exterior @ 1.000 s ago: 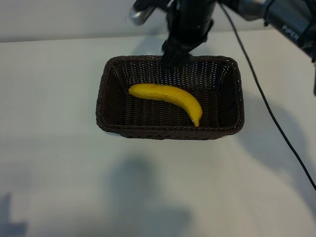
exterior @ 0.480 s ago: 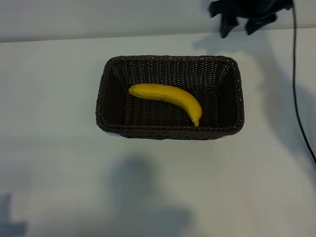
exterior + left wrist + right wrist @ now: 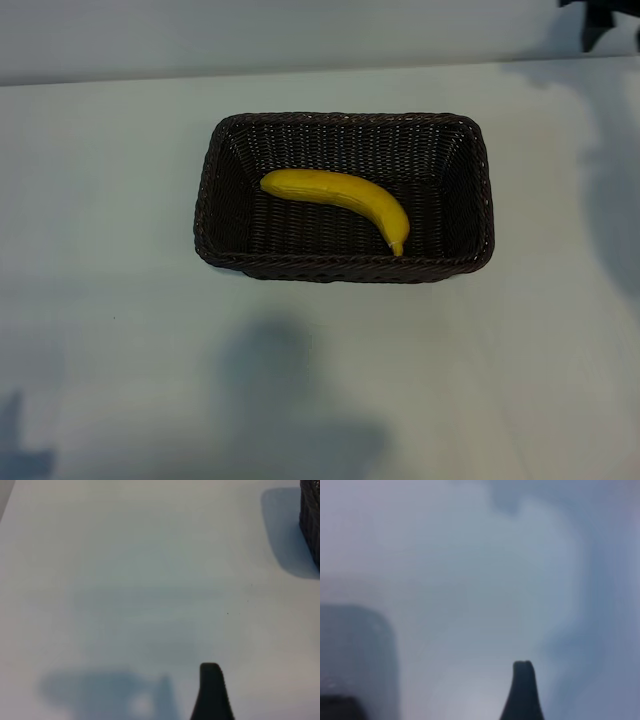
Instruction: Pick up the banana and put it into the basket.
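Note:
The yellow banana (image 3: 340, 195) lies on the floor of the dark-brown wicker basket (image 3: 215, 200), stem tip toward the near right corner. Nothing touches it. My right gripper (image 3: 600, 18) sits at the far right corner of the exterior view, well away from the basket and mostly cut off. Its wrist view shows one dark finger (image 3: 522, 692) over the bare table, holding nothing. My left gripper (image 3: 165, 707) is outside the exterior view. One finger (image 3: 211, 692) shows over the white table, empty, with a corner of the basket (image 3: 311, 525) far off.
The white table (image 3: 100, 300) surrounds the basket on all sides. Arm shadows fall on the near part of the table. A blurred grey shape (image 3: 350, 655) sits at the edge of the right wrist view.
My right arm has drawn back from above the basket's far rim to the far right corner, nearly out of view. The banana and basket have not moved.

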